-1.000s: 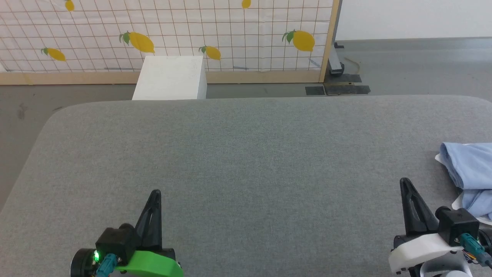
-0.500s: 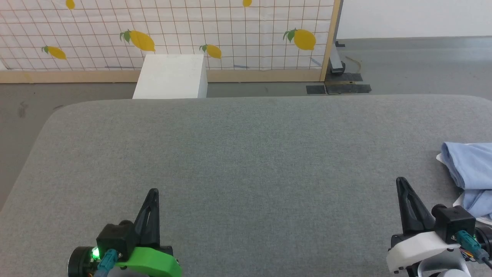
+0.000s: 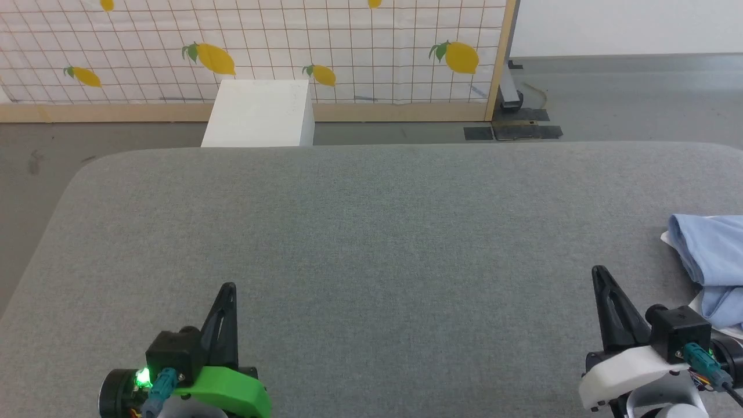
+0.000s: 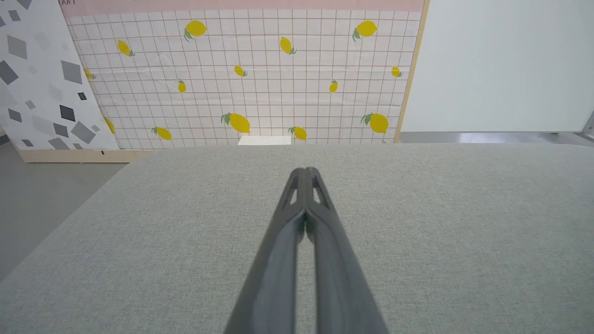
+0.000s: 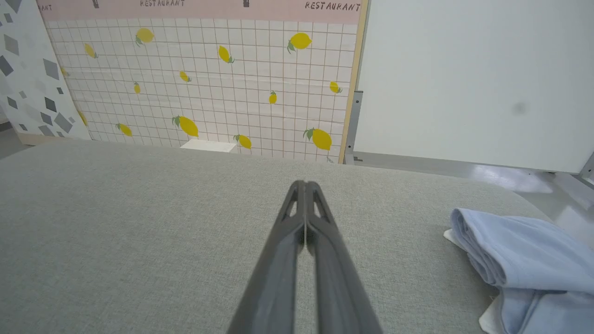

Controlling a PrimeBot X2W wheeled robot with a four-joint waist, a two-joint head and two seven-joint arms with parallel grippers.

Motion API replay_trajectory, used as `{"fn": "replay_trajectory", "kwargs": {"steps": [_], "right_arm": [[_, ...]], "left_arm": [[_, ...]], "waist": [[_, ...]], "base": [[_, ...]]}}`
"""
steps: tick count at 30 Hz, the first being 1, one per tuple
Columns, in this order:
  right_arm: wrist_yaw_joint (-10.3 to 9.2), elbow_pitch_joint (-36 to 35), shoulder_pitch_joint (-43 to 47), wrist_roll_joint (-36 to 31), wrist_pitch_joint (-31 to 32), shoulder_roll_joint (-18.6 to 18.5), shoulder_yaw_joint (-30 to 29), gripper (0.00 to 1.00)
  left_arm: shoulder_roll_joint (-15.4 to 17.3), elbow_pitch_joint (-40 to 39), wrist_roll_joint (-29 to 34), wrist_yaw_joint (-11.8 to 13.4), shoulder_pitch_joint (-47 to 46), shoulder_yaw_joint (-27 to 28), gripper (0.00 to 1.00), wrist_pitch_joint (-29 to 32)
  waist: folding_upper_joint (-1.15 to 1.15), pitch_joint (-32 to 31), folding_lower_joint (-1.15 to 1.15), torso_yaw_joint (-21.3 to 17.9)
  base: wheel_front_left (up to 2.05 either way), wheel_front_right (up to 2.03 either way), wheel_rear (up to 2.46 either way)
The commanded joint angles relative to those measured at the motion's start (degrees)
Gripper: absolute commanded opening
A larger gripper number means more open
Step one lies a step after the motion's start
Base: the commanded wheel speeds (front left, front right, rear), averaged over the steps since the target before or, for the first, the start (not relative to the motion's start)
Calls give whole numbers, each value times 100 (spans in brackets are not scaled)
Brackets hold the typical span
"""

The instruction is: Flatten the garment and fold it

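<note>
The light blue garment (image 3: 711,255) lies bunched in soft, rounded folds at the far right side of the grey fabric-covered tabletop (image 3: 371,232), running out of the head view at its right edge. A white edge (image 3: 667,237) shows from under its near-left corner; whether that is part of the garment cannot be told. The right hand (image 3: 598,270) sits at the lower right of the head view, its two dark fingers pressed together and holding nothing, pointing away from the robot, with the garment just beside it on its right and not touching it. In the right wrist view the right hand (image 5: 304,183) has its tips meeting over bare cloth, and the garment (image 5: 519,250) is heaped to the lower right. The left hand (image 3: 229,287) rests at the lower left, well apart from the garment, fingers likewise closed and empty, as the left wrist view confirms (image 4: 305,170). Beyond the tabletop's far edge stands a white box (image 3: 258,113) against a lemon-print panel (image 3: 290,46), with grey floor (image 3: 627,98) to the right.
</note>
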Motion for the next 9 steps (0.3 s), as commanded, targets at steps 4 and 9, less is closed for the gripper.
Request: {"fn": "replay_trajectory", "kwargs": {"steps": [4,9], "right_arm": [[-5,-71,-82,-3,64,6,45,0],[-6,-100,-90,-4,118,6,72,0]], "left_arm": [[-31,18,74,36,-141,33,0,77],[-34,27,109,49,-166,53,0,134]], "waist": [[0,8,0,5],[0,16,0,11]], "base": [[0,0,0],[0,0,0]]}}
